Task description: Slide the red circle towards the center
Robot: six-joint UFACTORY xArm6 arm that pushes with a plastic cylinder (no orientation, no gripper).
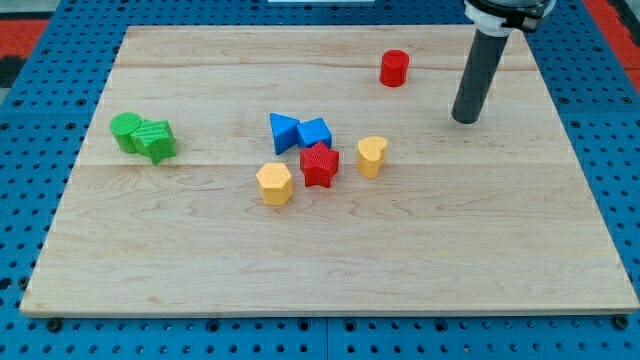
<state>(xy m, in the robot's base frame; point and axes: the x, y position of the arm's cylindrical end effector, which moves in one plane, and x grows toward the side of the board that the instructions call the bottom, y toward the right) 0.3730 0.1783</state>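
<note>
The red circle stands near the view's top, right of the middle of the wooden board. My tip rests on the board to the right of and below the red circle, clearly apart from it. The dark rod rises from the tip to the view's top right. Nothing touches the red circle.
Near the board's middle sit a blue triangle, a blue block, a red star, a yellow hexagon and a yellow heart. Two green blocks sit touching at the view's left.
</note>
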